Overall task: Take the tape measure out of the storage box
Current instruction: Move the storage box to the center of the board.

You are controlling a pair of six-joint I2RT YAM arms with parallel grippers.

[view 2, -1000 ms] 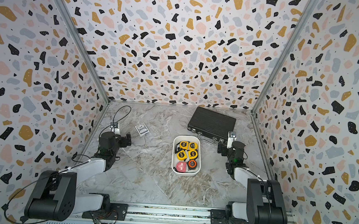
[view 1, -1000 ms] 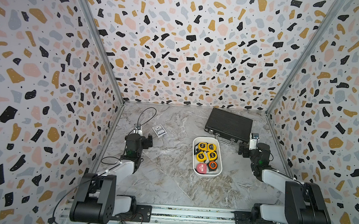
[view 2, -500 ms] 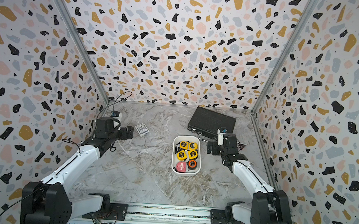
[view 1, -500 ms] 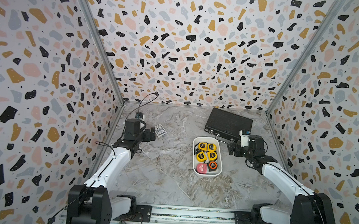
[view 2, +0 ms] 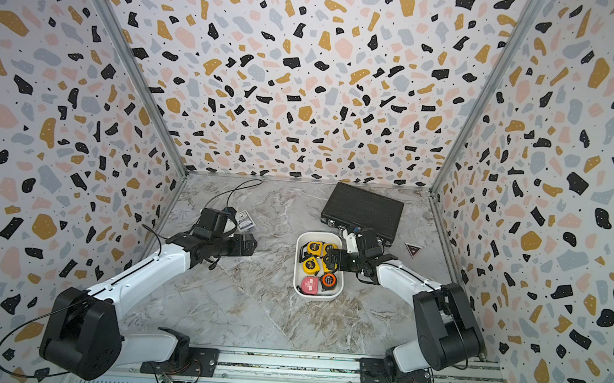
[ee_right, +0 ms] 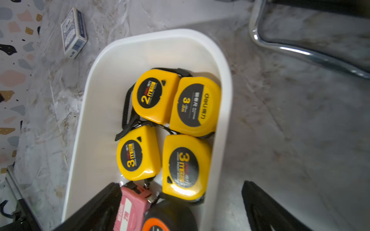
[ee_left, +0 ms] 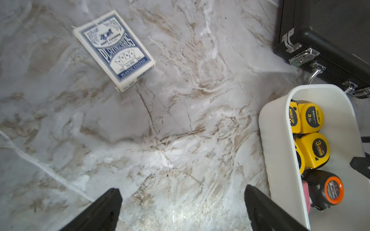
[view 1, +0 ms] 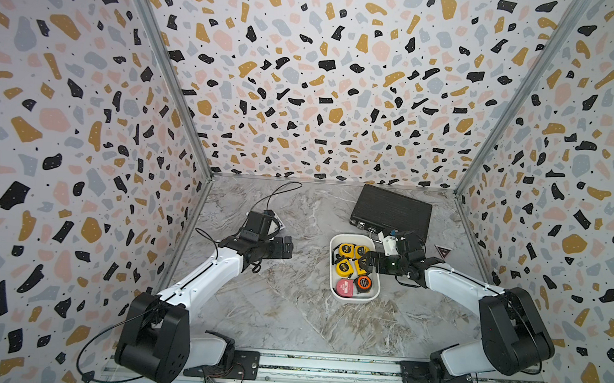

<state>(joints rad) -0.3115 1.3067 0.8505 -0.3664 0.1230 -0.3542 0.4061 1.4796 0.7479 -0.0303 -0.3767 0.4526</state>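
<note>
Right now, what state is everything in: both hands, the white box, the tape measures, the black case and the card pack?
left hand, open, empty, above the table
right hand, open, empty, straddling the storage box rim
storage box, open-topped, holding six tape measures
tape measures, all in the box, none gripped
black case, lid shut
card pack, closed, lying flat

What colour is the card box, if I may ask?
The card box is blue and white; left wrist view.
</note>
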